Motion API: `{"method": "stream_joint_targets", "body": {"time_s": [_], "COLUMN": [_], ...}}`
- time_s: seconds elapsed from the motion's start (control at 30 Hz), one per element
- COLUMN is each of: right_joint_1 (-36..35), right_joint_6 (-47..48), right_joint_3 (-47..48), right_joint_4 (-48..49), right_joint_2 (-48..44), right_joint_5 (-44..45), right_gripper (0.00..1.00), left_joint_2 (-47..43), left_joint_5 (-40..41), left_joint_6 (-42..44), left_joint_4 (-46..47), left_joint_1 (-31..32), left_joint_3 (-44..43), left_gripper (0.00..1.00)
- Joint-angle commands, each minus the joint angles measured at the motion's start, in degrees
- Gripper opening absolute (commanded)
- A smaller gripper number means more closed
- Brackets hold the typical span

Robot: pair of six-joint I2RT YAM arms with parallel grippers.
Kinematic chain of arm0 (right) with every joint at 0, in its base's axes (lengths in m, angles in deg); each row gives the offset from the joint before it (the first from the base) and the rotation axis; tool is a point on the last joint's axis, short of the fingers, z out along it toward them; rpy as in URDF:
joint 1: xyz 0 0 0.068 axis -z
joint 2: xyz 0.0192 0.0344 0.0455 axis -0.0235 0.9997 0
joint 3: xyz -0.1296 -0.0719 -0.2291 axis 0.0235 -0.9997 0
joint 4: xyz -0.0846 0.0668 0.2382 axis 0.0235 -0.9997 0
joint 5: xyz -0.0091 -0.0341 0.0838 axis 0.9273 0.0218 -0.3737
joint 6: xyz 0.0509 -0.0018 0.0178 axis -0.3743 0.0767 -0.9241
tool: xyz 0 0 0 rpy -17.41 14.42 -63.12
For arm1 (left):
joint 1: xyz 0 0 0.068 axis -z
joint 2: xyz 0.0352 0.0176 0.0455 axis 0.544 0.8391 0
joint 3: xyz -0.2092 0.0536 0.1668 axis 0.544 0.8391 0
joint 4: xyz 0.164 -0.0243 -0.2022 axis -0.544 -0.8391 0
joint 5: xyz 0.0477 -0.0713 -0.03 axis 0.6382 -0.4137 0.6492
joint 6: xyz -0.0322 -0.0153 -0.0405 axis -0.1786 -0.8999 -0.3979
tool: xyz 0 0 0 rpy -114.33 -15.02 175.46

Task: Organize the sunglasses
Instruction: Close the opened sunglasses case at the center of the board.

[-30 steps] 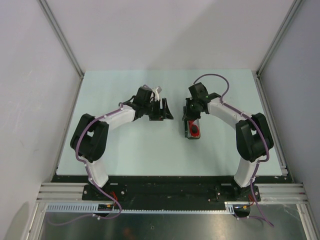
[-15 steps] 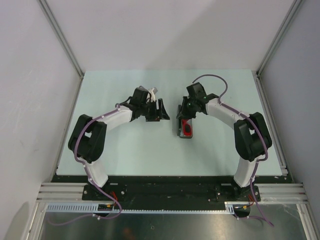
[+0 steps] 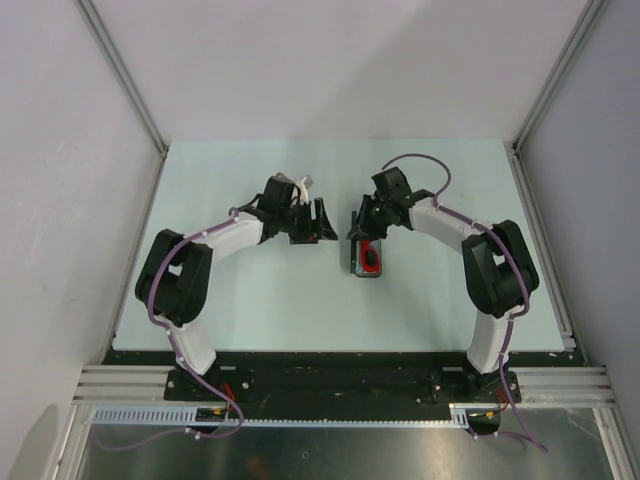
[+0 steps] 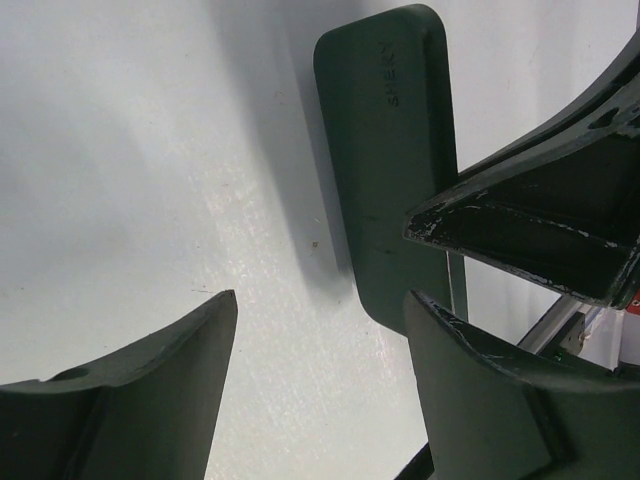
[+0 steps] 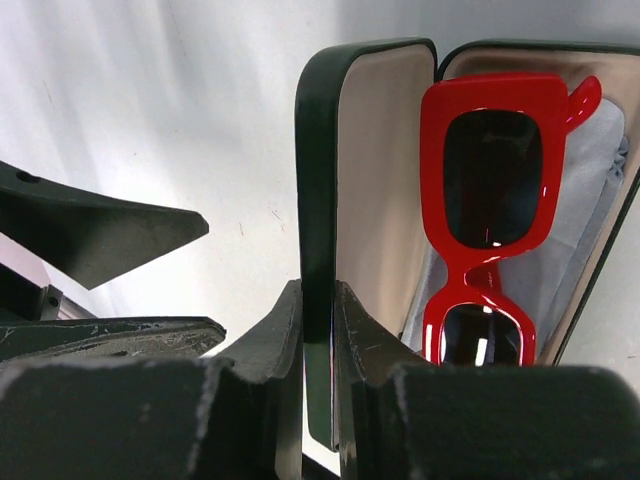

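Red plastic marks the sunglasses (image 5: 485, 215), which we find lying lenses-up inside the open black case (image 4: 390, 170), on a pale cloth (image 5: 592, 190) spread in its tray. The case rests on the counter (image 3: 250, 300), between the two arms. The right fingers (image 5: 340, 318) are nearly closed, pinching an edge of the lid (image 5: 370, 170), which stands roughly upright beside the sunglasses. The left fingers (image 3: 323, 222) stand wide apart on the outer side of the lid, near the case but apart from it, with nothing between them.

We judge the task well advanced: the sunglasses are already in the case, though part of a folded arm sticks out beside the frame. What is left, as we read it, is to swing the lid down over the sunglasses and press it shut. One red corner sits close to the case's rim, so we would watch that the lid clears it. Whether the cloth lies flat enough for closing we cannot tell.
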Motion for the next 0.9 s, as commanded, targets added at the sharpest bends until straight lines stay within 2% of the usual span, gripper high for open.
{"method": "stream_joint_targets", "body": {"time_s": [0.0,0.87], "right_joint_1": [1.95,7.93], "right_joint_6": [0.12,3.1], "right_joint_3": [-2.06,-11.38], "right_joint_4": [3.07,8.0], "right_joint_2": [0.45,-2.01], "right_joint_5": [-2.4,-9.61], "right_gripper": [0.0,0.0], "left_joint_2": [-3.14,-1.82], "left_joint_5": [-0.47,-1.79], "left_joint_6": [1.04,1.21], "left_joint_4": [1.28,1.28], "left_joint_1": [-0.75,-1.19], "left_joint_3": [0.39,-0.4], "left_gripper": [0.73,0.73]}}
